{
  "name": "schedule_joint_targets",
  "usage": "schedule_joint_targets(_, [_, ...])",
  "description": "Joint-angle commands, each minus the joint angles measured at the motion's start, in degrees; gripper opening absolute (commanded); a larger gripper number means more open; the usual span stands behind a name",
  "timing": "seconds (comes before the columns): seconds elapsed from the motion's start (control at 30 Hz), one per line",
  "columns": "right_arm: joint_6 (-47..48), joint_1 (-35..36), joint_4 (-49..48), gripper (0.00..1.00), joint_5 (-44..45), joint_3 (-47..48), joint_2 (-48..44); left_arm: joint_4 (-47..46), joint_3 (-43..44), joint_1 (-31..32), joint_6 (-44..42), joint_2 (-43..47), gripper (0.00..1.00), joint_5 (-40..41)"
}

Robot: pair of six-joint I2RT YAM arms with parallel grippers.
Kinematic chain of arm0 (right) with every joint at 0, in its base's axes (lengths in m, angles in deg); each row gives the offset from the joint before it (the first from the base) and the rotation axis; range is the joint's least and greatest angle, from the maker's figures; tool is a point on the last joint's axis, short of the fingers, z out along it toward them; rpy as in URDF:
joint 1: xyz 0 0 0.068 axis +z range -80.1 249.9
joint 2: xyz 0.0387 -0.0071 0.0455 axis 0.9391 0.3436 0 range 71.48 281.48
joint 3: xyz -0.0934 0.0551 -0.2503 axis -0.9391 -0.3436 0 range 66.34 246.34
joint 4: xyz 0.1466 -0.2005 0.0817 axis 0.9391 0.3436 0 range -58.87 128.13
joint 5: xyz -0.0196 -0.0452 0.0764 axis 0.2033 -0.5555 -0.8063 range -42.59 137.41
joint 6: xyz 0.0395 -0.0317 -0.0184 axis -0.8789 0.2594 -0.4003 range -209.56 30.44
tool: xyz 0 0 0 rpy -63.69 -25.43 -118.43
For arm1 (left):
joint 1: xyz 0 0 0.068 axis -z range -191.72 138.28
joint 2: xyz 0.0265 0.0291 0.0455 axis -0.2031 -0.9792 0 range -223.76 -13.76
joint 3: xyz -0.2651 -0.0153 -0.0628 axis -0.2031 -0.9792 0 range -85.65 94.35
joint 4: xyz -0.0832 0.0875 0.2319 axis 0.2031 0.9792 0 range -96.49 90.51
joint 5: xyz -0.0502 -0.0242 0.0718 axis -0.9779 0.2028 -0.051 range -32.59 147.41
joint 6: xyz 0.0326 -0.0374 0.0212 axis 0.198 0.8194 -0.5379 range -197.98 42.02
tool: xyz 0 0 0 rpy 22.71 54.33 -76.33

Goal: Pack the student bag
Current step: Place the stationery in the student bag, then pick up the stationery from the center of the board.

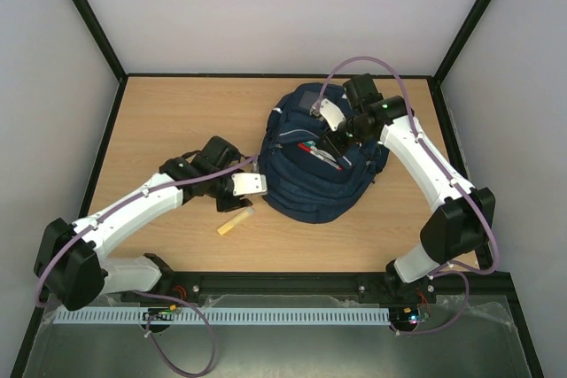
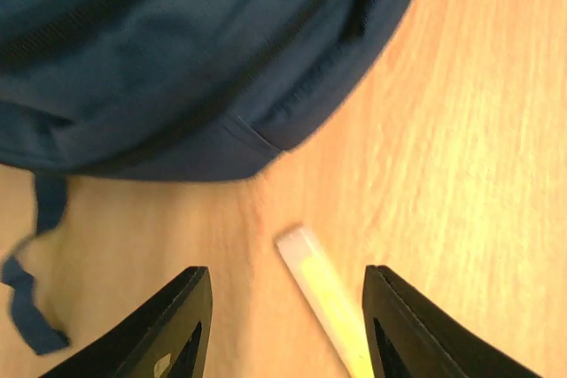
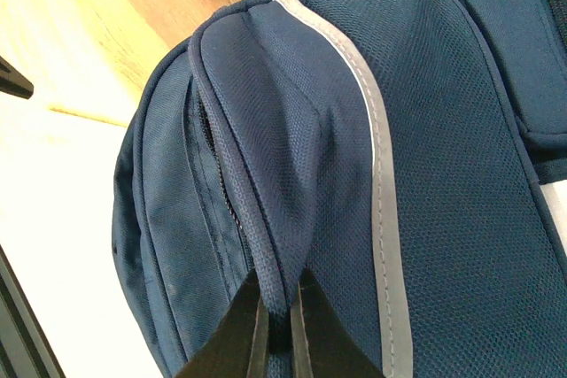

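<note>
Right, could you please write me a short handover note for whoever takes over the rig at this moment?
Left claw: open, nothing gripped, poised over the yellow highlighter, which lies on the table just off the student bag.
Right claw: shut on a fold of the bag's fabric beside a zip opening.
Done: pens show in the bag's open pocket.
Left: grasp the highlighter, put it in the bag, and probably close the zip.
</note>
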Motion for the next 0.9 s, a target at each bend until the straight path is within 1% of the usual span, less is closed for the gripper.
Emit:
schedule_joint_targets(0.0, [-0.01, 0.54, -0.34, 0.01, -1.71, -0.38, -1.34, 7.81, -1.66, -1.18, 0.42, -0.14, 0.51, 0.33])
schedule_joint_targets(0.1, [0.64, 0.55, -0.71, 0.01, -1.18, -0.59, -1.21, 8.27, -2.69, -1.79, 2.13, -2.75, 0.53, 1.61])
schedule_joint_targets(0.27, [1.76, 0.52, -0.77, 0.01, 0.73, 0.35, -0.88, 11.03, -1.76, -2.28, 4.55, -8.72, 0.55, -1.32])
schedule_joint_targets(0.33, [1.79, 0.57, -0.72, 0.01, 0.54, 0.16, -0.92, 9.26, -2.74, -2.28, 5.53, -8.73, 0.56, -1.38])
schedule_joint_targets(0.63, [1.79, 0.56, -0.77, 0.01, 0.57, -0.88, -1.53, 4.65, -6.41, -2.34, 9.84, -11.57, 0.55, 7.51])
schedule_joint_targets(0.87, [1.81, 0.54, -0.81, 0.01, 0.39, -0.79, -1.53, 2.7, -6.35, -2.04, 12.34, -14.59, 0.55, 7.94])
